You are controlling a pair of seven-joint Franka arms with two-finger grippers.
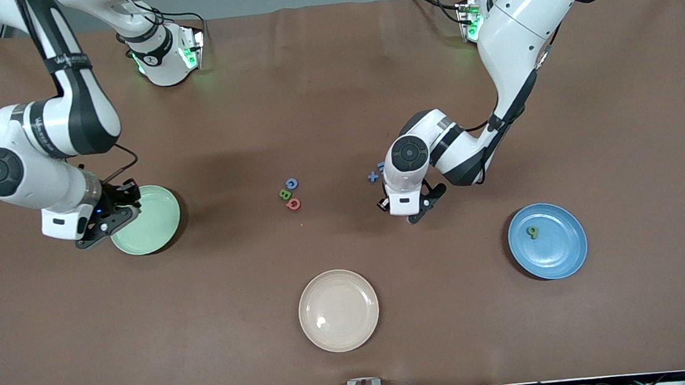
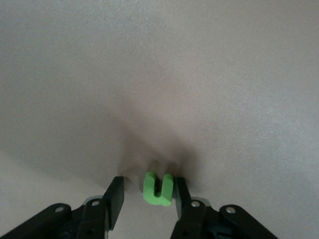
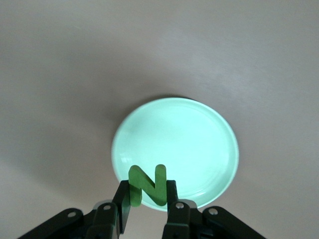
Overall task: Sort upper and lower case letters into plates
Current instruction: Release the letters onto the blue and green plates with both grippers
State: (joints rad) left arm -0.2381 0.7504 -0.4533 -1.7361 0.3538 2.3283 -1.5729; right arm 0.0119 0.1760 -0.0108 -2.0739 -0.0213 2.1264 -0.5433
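The right pincer (image 3: 144,199) is held over the edge of the mint green plate (image 1: 153,224), which is placed toward the right arm's end of the desk (image 1: 334,94). A green letter N (image 3: 147,185) is clamped upright between its fingers.

The left pincer (image 2: 148,196) is lowered to the desk near the middle, between the mint green plate and the blue plate (image 1: 555,248). A bright green letter (image 2: 158,188), shaped like a u, is seen between its fingers (image 2: 116,199); one finger is touching the letter, while a gap is left at the other finger, so the pincer is partly apart and a firm grip cannot be confirmed.

The blue plate is placed toward the left arm's end of the desk, and one small green letter (image 1: 532,232) is lying in it. A cream-beige plate (image 1: 340,326) is placed close to the desk edge nearest to the front camera, with nothing in it.

Three letters are grouped near the middle of the desk: a blue one (image 1: 291,184), a green one (image 1: 284,194) and a red one (image 1: 294,204). Two small blue pieces (image 1: 373,176) are seen just beside the left arm's wrist.
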